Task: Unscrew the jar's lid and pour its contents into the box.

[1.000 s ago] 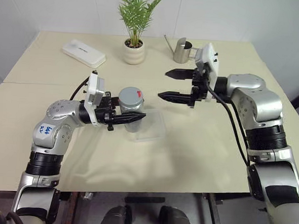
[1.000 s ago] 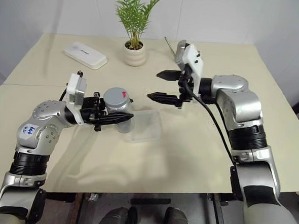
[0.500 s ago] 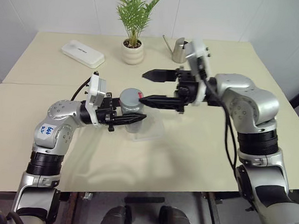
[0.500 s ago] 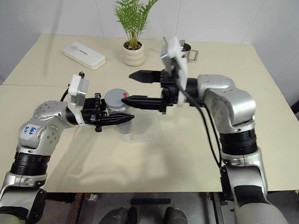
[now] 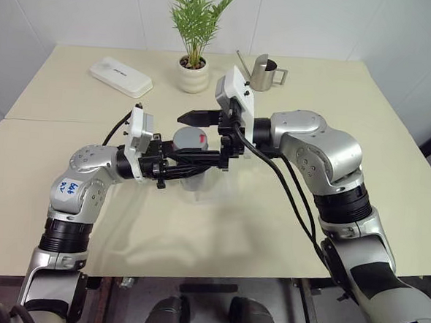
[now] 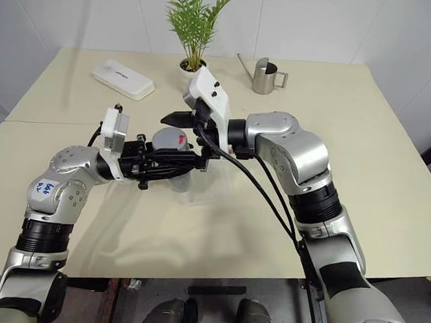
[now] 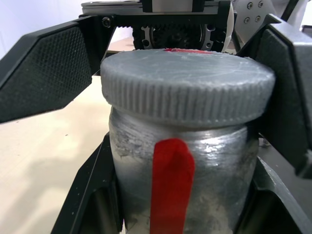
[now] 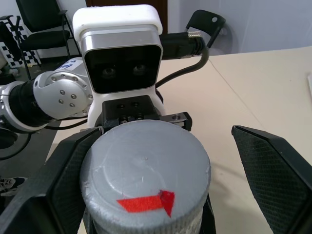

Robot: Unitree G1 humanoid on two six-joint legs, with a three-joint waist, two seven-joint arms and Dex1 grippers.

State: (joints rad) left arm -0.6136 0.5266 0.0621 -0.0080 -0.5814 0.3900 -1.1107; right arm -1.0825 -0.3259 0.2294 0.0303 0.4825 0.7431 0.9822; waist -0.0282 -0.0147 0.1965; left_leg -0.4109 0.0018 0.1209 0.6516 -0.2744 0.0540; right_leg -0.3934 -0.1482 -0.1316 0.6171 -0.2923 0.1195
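- left eye view: left gripper (image 5: pixel 189 169) clamped on the body of the jar (image 5: pixel 188 147), holding it upright above the table (image 5: pixel 68 174); lid (image 5: pixel 190 137) on top, red mark facing up. right gripper (image 5: pixel 191 138) reaching in from the right with jaws spread wide, one black finger behind the lid, the other in front of it, so the lid sits between them; cannot tell whether either finger touches it. box mostly hidden under the jar and fingers. in the back: white oblong case (image 5: pixel 120 76), potted plant (image 5: pixel 196 28), steel watering jug (image 5: pixel 263 72).
- right eye view: same arrangement; jar (image 6: pixel 168 145) gripped low by the left gripper (image 6: pixel 171 170), lid (image 6: pixel 169 137) framed by the right gripper (image 6: pixel 172 135).
- left wrist view: jar (image 7: pixel 183 180) close up between this gripper's own fingers, pressed at both sides of the body, red label strip running down its wall. ribbed lid (image 7: pixel 185 87) screwed on, with the right gripper's fingers (image 7: pixel 44 73) standing to each side of it, one apart from the rim, the other right beside it.
- right wrist view: looking down on the lid (image 8: pixel 145 168) with its red mark; own fingers (image 8: pixel 278 170) wide on either side, the far one well clear of the rim, the other just beside it. left arm's camera housing (image 8: pixel 122 48) behind the jar.
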